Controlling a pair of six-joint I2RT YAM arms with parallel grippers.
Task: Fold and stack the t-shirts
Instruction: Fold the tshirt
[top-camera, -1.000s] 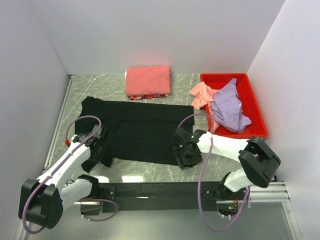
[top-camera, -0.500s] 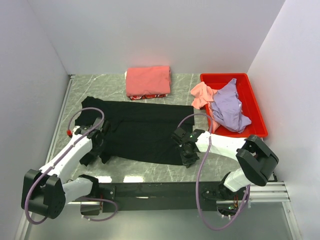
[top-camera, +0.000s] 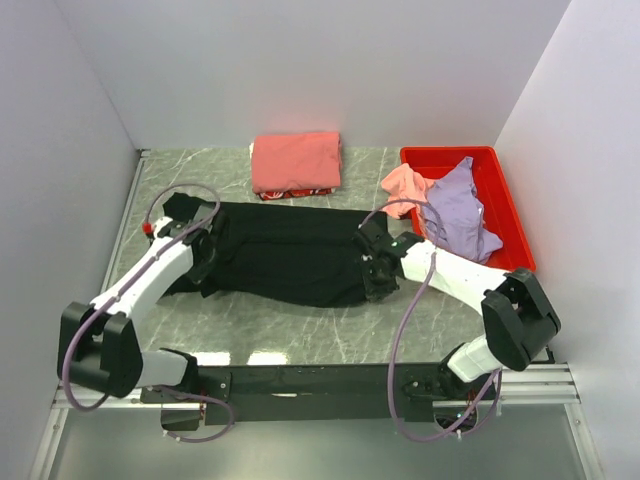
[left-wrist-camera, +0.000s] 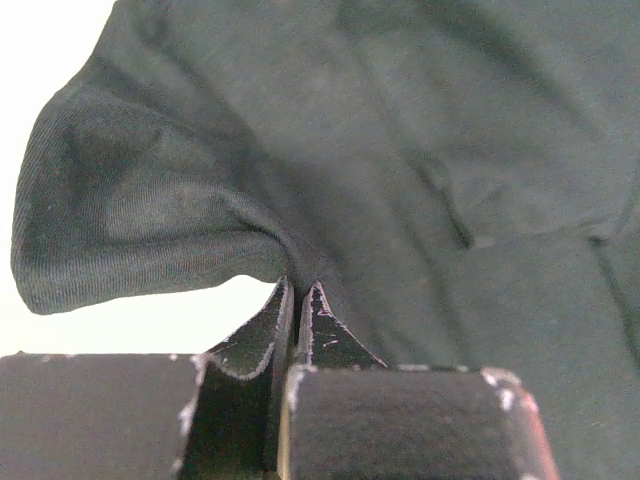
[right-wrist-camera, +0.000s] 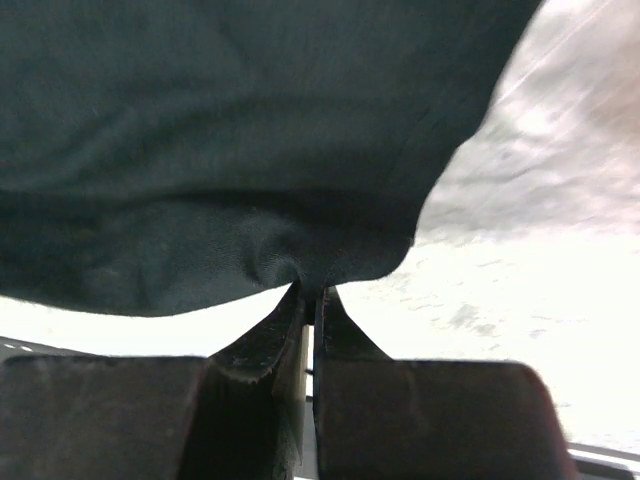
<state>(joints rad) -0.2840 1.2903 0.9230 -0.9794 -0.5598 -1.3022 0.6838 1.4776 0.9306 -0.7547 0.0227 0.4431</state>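
The black t-shirt (top-camera: 285, 255) lies across the middle of the table, its near edge lifted and folded back over itself. My left gripper (top-camera: 208, 240) is shut on the shirt's left edge, and the pinched black cloth (left-wrist-camera: 290, 270) bunches at its tips (left-wrist-camera: 297, 292). At the shirt's right edge my right gripper (top-camera: 372, 262) is shut on the hem (right-wrist-camera: 310, 270), which rises from its tips (right-wrist-camera: 308, 293). A folded coral-red t-shirt (top-camera: 296, 161) sits at the back. Pink (top-camera: 405, 188) and lavender (top-camera: 455, 212) t-shirts lie crumpled in the bin.
The red plastic bin (top-camera: 512, 215) stands at the back right against the wall. White walls close in the table on the left, back and right. Bare marble surface (top-camera: 300, 335) shows between the black shirt and the arm bases.
The right gripper has shut on the shirt's near right edge. Both arms have carried the near edge away from the bases, folding the black shirt over toward the back.
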